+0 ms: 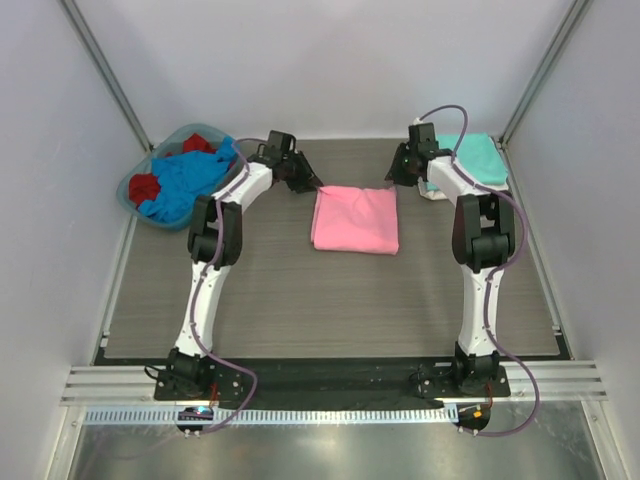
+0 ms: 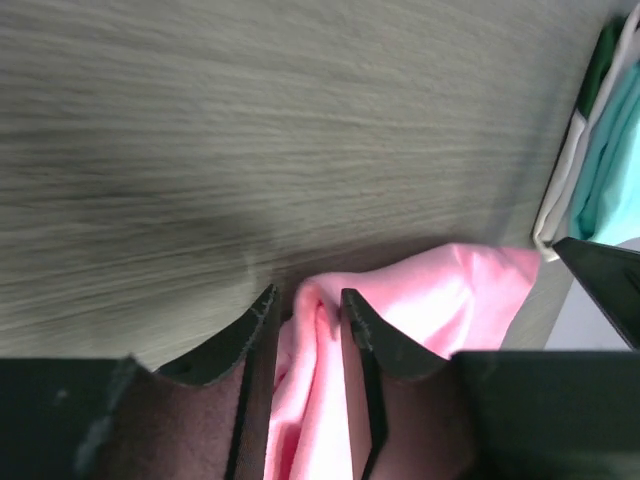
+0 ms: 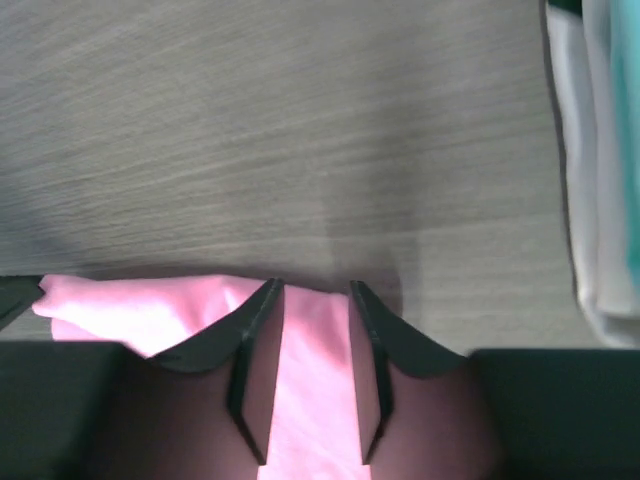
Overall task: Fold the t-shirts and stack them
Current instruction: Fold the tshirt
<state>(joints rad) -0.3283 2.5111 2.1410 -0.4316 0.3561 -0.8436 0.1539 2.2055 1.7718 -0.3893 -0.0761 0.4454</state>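
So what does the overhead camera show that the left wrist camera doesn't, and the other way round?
Only the overhead view: the basket holding the blue t-shirt and red t-shirt, plus the pink t-shirt as a full folded rectangle.

Only the left wrist view: a close look at the left gripper, fingers parted, with a ridge of pink cloth between them.

Both: the pink t-shirt, the teal t-shirt on its stack, and the wood-grain table.

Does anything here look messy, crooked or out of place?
Nothing looks damaged or spilled. The one untidy spot is the basket at far left, where a blue shirt and a red shirt lie crumpled in a heap. The pink shirt lies folded flat mid-table; the teal shirt sits folded at far right.
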